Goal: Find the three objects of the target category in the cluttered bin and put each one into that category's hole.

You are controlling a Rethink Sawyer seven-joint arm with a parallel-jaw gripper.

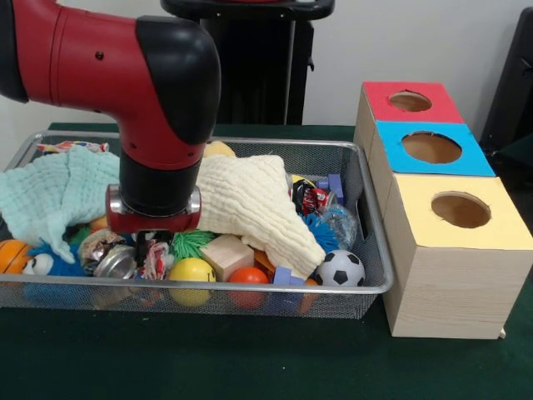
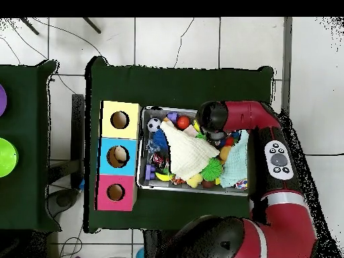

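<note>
While the arm's wrist hangs low over the wire bin, the gripper reaches straight down into the clutter at the front view's left-centre, and whether it is spread or closed I cannot tell, since the black wrist housing and the toys around it hide the working end. Target category is not marked anywhere in view, so the three wanted objects cannot be picked out; judged from the task, they lie somewhere in the bin, likely part buried. Directly round the gripper: a crushed can just to its left in the front view, a green spiky ball and a yellow ball just to its right, then a wooden block and an orange ball. A cream cloth lies draped across the bin's middle and a mint cloth covers the left end; both hide whatever sits under them, and are the main hindrance to searching. A small soccer ball sits at the bin's right front corner, nearest the boxes. The three holes stand in a row beside the bin: yellow box, blue box, red box, all to the right of the gripper in the front view, across the cream cloth. Any carry goes that way, lifted over the bin's wall.
</note>
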